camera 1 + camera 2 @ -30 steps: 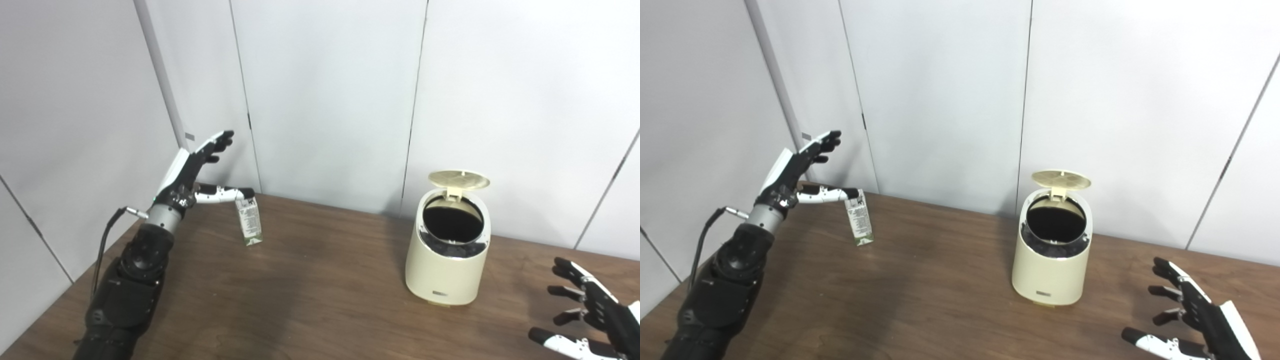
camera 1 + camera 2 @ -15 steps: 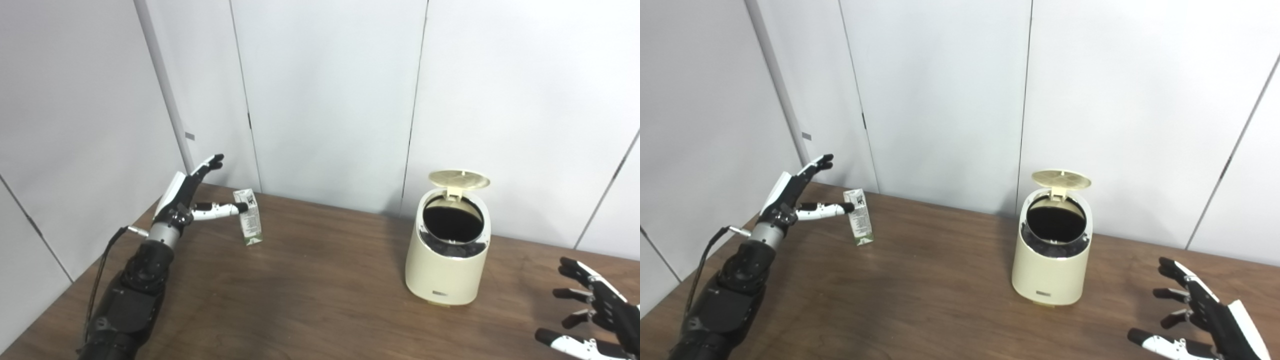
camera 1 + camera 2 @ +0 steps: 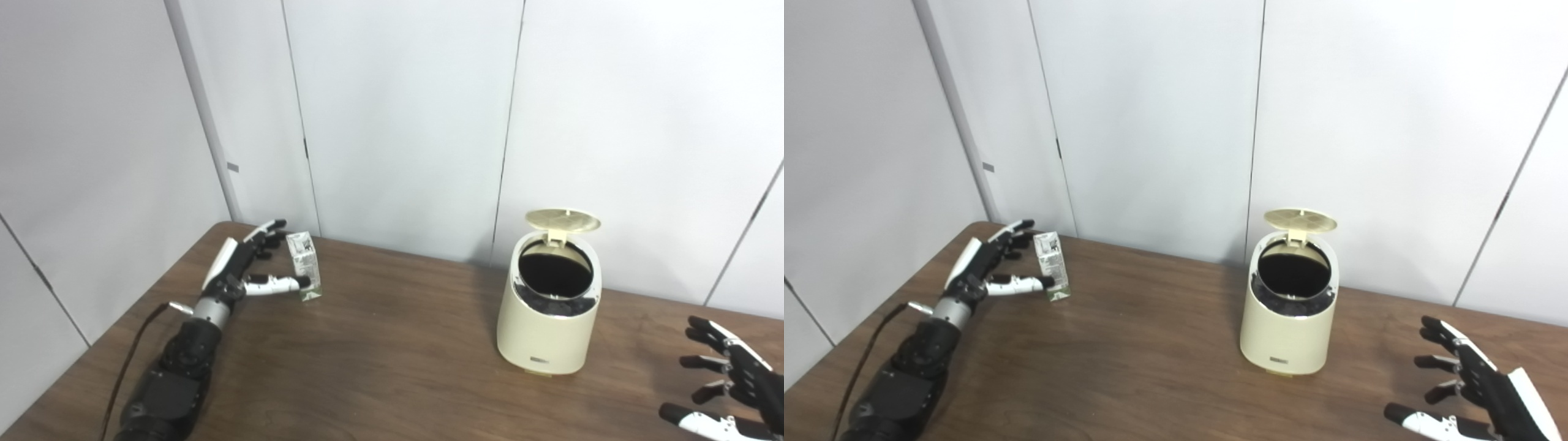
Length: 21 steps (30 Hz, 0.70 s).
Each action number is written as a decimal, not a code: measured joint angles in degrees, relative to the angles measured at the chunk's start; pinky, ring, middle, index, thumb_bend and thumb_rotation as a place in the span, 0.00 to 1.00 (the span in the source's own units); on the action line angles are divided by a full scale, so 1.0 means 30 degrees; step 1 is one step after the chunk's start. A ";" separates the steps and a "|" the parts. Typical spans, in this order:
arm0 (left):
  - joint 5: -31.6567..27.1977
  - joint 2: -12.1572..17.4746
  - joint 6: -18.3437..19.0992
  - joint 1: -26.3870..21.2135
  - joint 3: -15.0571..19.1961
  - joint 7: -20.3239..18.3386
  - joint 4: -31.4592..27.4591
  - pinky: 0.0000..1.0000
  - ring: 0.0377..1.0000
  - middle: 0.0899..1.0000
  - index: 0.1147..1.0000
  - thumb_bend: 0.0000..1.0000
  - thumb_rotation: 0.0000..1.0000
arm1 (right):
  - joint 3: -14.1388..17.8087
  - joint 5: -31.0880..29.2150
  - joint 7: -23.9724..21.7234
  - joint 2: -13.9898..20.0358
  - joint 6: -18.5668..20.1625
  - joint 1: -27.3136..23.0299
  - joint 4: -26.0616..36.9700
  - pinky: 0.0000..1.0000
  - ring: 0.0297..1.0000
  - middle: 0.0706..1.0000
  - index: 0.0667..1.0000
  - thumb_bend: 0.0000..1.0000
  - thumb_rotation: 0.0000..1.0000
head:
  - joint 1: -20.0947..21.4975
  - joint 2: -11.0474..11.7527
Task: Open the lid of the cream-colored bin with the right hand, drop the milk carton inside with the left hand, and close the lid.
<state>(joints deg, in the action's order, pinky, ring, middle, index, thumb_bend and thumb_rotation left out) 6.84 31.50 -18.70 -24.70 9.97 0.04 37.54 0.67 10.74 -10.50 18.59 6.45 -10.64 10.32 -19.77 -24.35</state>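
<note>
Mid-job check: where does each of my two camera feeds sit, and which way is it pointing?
Left eye view: on the head, looking down and forward at the table; left hand beside the milk carton, right hand at the lower right edge.
Right eye view: on the head beside it, facing the same way; the cream-colored bin sits further left in frame.
Shared: both arms, carton, bin with its lid up.
</note>
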 measured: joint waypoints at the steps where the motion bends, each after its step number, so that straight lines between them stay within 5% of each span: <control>1: -0.0001 -0.0012 -0.0076 -0.0026 -0.0039 0.0010 0.0163 0.80 0.81 0.81 0.86 1.00 0.25 | 0.0000 0.0000 -0.0033 0.0000 0.0075 0.0002 0.0047 0.48 0.73 0.86 0.86 0.87 0.35 | 0.0000 0.0000; 21: 0.0028 -0.0788 -0.1697 -0.0591 -0.0235 0.1769 0.3213 0.73 0.77 0.78 0.81 1.00 0.19 | 0.0076 0.0002 -0.0235 0.0013 0.1388 0.0195 0.1115 0.52 0.74 0.87 0.87 0.81 0.23 | 0.0175 -0.0234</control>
<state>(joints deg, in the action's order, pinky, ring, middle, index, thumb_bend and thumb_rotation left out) 6.92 29.14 -23.79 -26.47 9.27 5.35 47.18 0.90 10.75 -11.21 18.63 10.62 -10.06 13.67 -19.25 -25.05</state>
